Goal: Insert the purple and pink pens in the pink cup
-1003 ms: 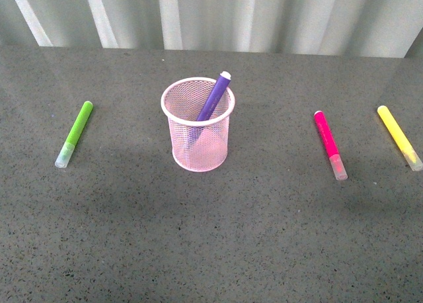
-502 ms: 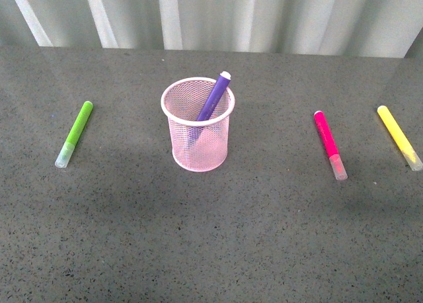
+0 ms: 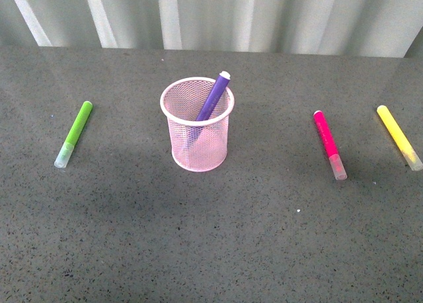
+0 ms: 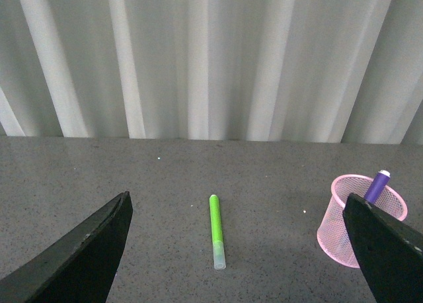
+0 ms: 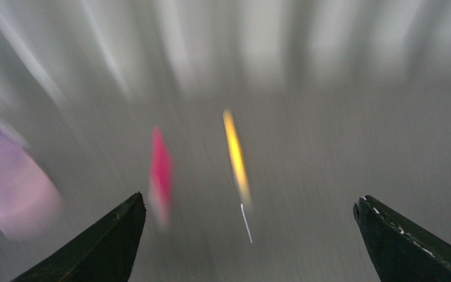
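Grey speckled tabletop (image 3: 211,250) fills most of the front view, and a pale corrugated wall (image 3: 264,18) runs across the top of the frame. Neither arm shows in this view.

The cup (image 3: 197,144) stands upright a little left of centre. The purple pen (image 3: 213,98) is inside it, tilted and leaning on the right side of the rim. Its upper end sticks out above the rim toward the upper right.

The pink pen (image 3: 327,141) lies flat on the tabletop in the right part of the frame, well apart from the cup, with its clear cap toward the lower edge. The yellow marker (image 3: 398,135) lies near it, close to the right edge, roughly parallel and not touching. The green marker (image 3: 74,132) lies at the left of the frame, also well apart from the cup.

In the left wrist view the left gripper (image 4: 236,196) has its fingers spread wide and holds nothing. The green marker lies between them, and the cup with the purple pen sits beside one finger.

The right wrist view is badly blurred. The right gripper (image 5: 249,197) also has its fingers spread wide and is empty, with pink and yellow streaks between them.
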